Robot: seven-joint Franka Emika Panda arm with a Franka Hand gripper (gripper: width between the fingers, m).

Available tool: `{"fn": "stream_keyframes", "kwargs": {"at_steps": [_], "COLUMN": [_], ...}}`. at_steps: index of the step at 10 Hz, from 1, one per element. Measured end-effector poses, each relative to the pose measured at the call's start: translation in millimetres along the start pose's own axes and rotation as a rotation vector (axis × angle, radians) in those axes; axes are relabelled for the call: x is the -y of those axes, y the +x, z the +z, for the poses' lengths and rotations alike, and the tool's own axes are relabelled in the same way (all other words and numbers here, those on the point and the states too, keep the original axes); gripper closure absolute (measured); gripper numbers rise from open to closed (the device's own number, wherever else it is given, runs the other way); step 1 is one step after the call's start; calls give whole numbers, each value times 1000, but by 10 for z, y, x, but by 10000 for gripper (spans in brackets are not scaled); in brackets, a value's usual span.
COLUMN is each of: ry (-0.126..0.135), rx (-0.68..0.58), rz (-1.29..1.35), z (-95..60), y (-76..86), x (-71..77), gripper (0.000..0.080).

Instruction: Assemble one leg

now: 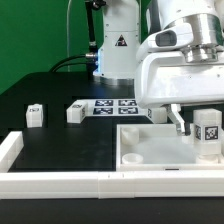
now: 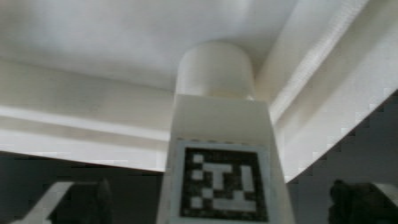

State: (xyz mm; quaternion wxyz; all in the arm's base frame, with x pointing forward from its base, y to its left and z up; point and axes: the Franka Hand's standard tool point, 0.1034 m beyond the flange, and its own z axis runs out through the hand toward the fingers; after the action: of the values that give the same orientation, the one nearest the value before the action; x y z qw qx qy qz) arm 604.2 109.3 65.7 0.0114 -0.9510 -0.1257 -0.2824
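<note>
A: Gripping the leg (image 1: 207, 135)?
B: No, the gripper (image 2: 214, 205) is spread, fingers (image 2: 365, 205) clear of it either side. It stands upright on the white panel (image 1: 160, 140), at its near corner on the exterior view's right

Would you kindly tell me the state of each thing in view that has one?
gripper: open, fingers flank the leg with gaps.
leg at the gripper: upright over the panel's corner; seating unclear.
three loose legs: resting on the table, untouched.
panel: flat on the table; near recess empty.
</note>
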Motion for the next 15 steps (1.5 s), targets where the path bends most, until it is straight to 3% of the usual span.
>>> {"fn": "stream_keyframes", "kwargs": {"at_steps": [6,9,10,11,13,15], "ry": [0,30,27,39,105,123], "rx": [1,84,79,126,348,477], "rz": [0,2,4,10,26,78], "z": [-1,-163,-169,-125,-98,-43], "y": [1,138,181,128,165,157], "x": [0,8,-20,-14,44,2], "gripper": [150,150,150,150,150,150]}}
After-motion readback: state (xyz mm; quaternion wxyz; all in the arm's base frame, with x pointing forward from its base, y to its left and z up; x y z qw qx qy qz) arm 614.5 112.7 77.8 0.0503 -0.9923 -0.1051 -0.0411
